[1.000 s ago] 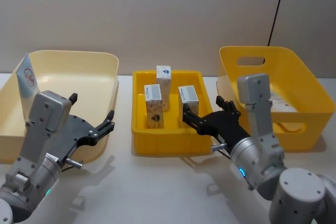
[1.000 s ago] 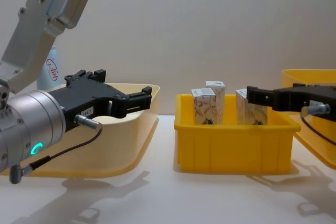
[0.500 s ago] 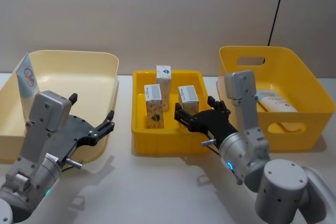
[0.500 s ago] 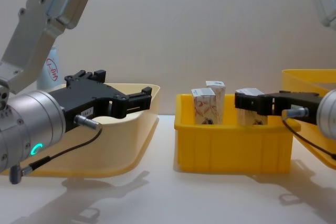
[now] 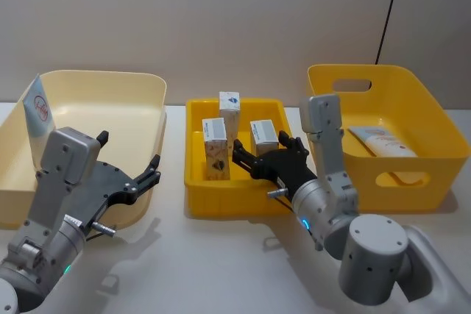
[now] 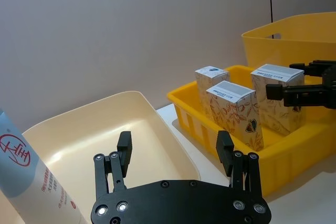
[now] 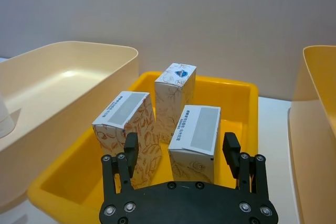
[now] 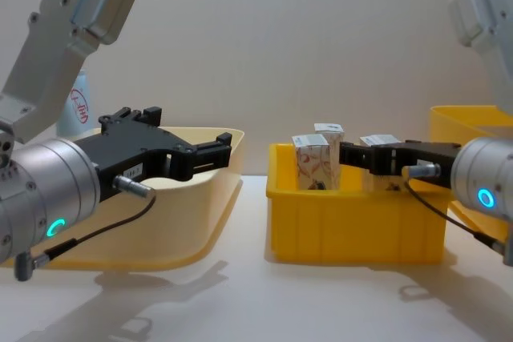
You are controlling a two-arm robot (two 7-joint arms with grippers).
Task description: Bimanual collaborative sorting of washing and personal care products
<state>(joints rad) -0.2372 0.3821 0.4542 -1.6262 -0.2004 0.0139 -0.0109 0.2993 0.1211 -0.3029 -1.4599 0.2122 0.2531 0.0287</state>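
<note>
Right gripper (image 7: 180, 140) is hanging wide open over the small yellow tray (image 5: 221, 202), gripping nothing. The nearest carton (image 7: 195, 129), white with brown swirls, is sitting between its fingers; I cannot tell if they touch.

A second carton (image 7: 123, 119) is standing at that one's 9 o'clock, and a third carton (image 7: 176, 90) at 10 to 11 o'clock.

Left gripper (image 5: 131, 156) is hovering wide open and empty over the near rim of the cream bin (image 5: 110, 76), at the tray's 9 o'clock. A squeeze tube (image 5: 37, 112) is leaning in that bin, at its left side.

Another tube (image 5: 379, 141) is lying in the yellow bin (image 5: 390, 101) at the tray's 3 o'clock.
</note>
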